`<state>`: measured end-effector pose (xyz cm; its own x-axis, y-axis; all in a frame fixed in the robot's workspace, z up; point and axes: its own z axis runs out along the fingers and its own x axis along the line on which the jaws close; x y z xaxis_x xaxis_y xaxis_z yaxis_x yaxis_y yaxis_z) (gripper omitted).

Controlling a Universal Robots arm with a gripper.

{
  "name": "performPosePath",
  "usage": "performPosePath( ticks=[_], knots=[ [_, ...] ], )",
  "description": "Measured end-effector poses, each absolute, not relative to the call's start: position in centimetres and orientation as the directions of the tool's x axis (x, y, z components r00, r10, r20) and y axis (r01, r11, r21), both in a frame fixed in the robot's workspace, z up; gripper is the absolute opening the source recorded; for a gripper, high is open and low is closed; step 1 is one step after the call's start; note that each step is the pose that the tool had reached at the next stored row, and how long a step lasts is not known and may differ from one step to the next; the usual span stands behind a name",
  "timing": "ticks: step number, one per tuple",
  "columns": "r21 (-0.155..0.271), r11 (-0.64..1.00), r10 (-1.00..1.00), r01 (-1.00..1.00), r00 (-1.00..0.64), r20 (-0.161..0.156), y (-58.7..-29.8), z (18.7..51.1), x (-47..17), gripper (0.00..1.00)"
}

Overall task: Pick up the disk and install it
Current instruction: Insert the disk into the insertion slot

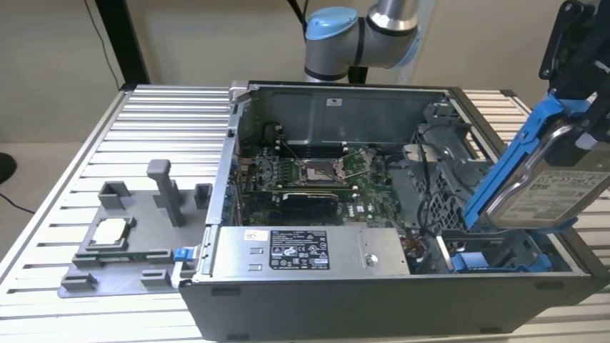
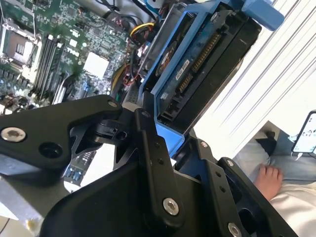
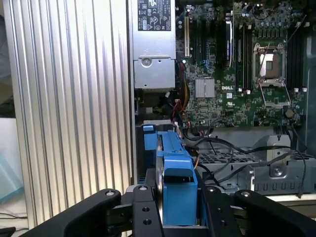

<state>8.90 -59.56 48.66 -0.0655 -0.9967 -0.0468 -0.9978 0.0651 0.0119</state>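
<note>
- Currently the gripper point(image 3: 177, 207) is clamped on the disk point(image 3: 177, 170). In the first wrist view its black fingers point(image 3: 143, 210) press the blue bracket from both sides.
- The disk hangs in the air, steeply tilted, over the open computer case point(image 1: 286, 300). It is at the case's front corner on the exterior view's right, just above a blue drive bay point(image 1: 496, 261).
- Its white label faces the exterior view.
- Inside the case lie a green motherboard point(image 1: 315, 175) and a grey power box point(image 1: 296, 250) along the front wall.
- The case stands on the ribbed metal surface point(image 1: 162, 121), toward the edge on the exterior view's right.
- A grey holder point(image 1: 124, 246) sits near the surface's front corner on the exterior view's left, carrying a small square chip point(image 1: 110, 230).
</note>
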Motion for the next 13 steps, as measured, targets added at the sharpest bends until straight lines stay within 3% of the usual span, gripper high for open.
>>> performPosePath(
  ticks=[13],
  knots=[
    [0.012, 0.045, -0.998, -0.999, -0.046, -0.047, -59.6, 46.3, 8.9, 0.0]
  ],
)
